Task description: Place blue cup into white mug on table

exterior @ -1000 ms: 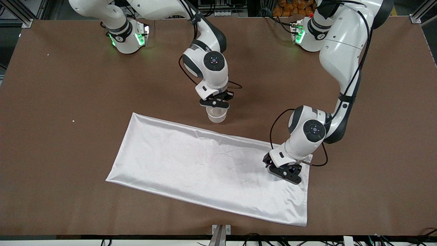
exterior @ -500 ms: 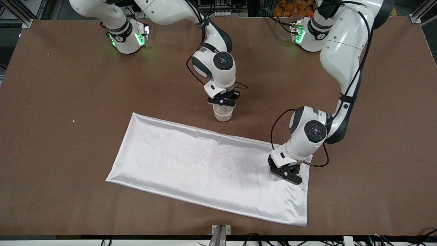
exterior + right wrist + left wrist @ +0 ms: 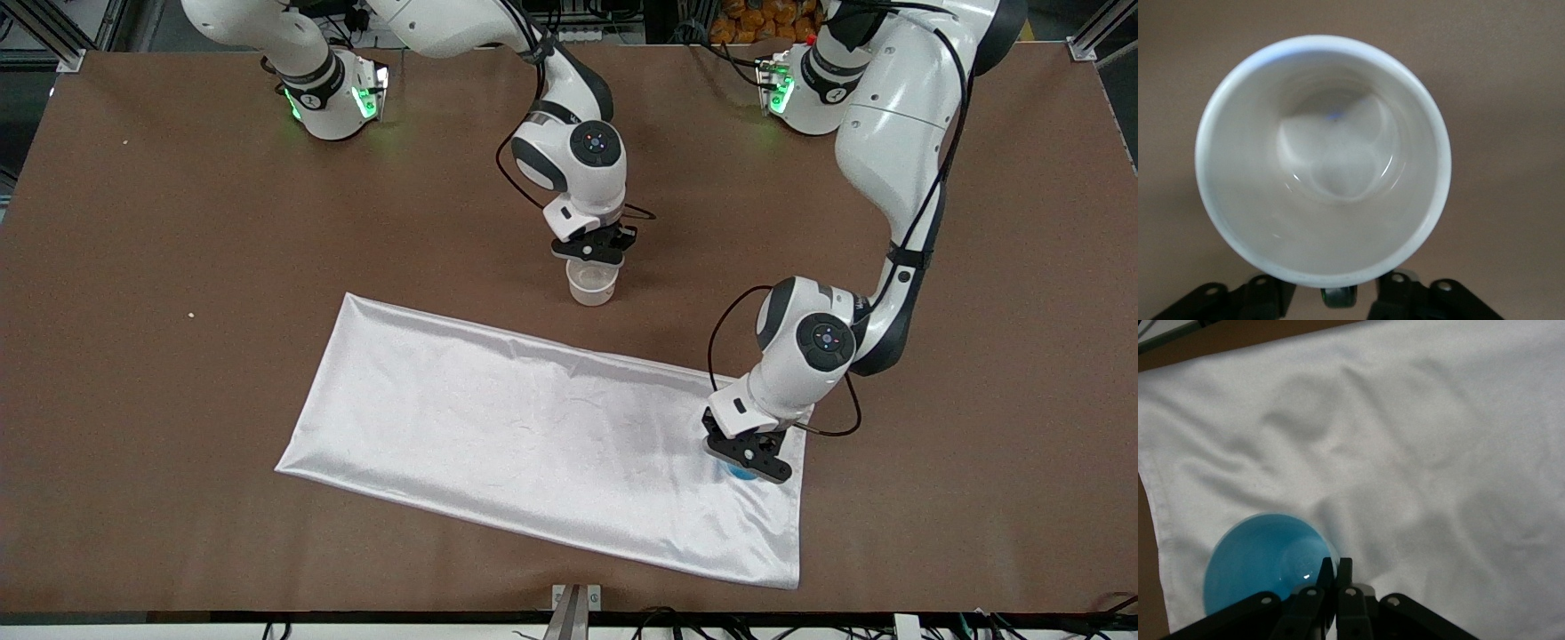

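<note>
The blue cup (image 3: pixel 742 473) sits on the white cloth near its corner at the left arm's end, mostly hidden under my left gripper (image 3: pixel 745 459). In the left wrist view the left gripper (image 3: pixel 1336 568) is shut on the rim of the blue cup (image 3: pixel 1261 560). I cannot tell if the cup touches the cloth. My right gripper (image 3: pixel 594 256) has let go of the white mug (image 3: pixel 592 284), which stands upright on the brown table (image 3: pixel 178 222), beside the cloth's edge nearest the robot bases. In the right wrist view the mug (image 3: pixel 1325 160) is empty and its dark handle (image 3: pixel 1341 300) points at the gripper.
The shiny white cloth (image 3: pixel 533 436) lies slantwise across the middle of the table, also filling the left wrist view (image 3: pixel 1418 453). Two small crumbs (image 3: pixel 191 315) lie toward the right arm's end. A metal bracket (image 3: pixel 576 597) sits at the table's front edge.
My right gripper has carried the white mug toward the left arm's end and slightly toward the bases. My left gripper has shifted a little, and the blue cup now peeks out under it.
</note>
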Controlling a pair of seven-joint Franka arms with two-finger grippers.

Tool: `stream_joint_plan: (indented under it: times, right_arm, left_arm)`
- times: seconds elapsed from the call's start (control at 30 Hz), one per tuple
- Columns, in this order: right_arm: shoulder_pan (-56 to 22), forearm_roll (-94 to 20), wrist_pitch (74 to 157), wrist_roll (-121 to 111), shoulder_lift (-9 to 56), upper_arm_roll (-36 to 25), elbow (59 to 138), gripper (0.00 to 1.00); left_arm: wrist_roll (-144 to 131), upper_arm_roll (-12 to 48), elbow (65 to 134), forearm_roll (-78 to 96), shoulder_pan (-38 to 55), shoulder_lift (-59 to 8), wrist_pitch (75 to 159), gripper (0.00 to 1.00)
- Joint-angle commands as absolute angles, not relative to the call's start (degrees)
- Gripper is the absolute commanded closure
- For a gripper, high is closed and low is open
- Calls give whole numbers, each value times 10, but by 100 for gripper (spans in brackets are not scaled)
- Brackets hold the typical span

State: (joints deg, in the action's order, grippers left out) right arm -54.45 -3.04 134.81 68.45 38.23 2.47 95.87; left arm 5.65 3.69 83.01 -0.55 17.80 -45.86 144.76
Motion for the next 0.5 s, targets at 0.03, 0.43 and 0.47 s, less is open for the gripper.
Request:
stream_joint_plan:
  times: [0.03, 0.43, 0.47]
  right_arm:
    - [-545, -19, 1335, 700, 375, 35, 947, 0]
    - [-510, -24, 1267, 700, 301, 61, 945, 0]
    - [-504, -24, 1262, 700, 294, 68, 942, 0]
  left_arm:
    - [59, 37, 829, -29, 176, -456, 1449, 100]
    - [55, 35, 840, -29, 178, -403, 1406, 100]
    - [50, 35, 843, -29, 178, -396, 1399, 100]
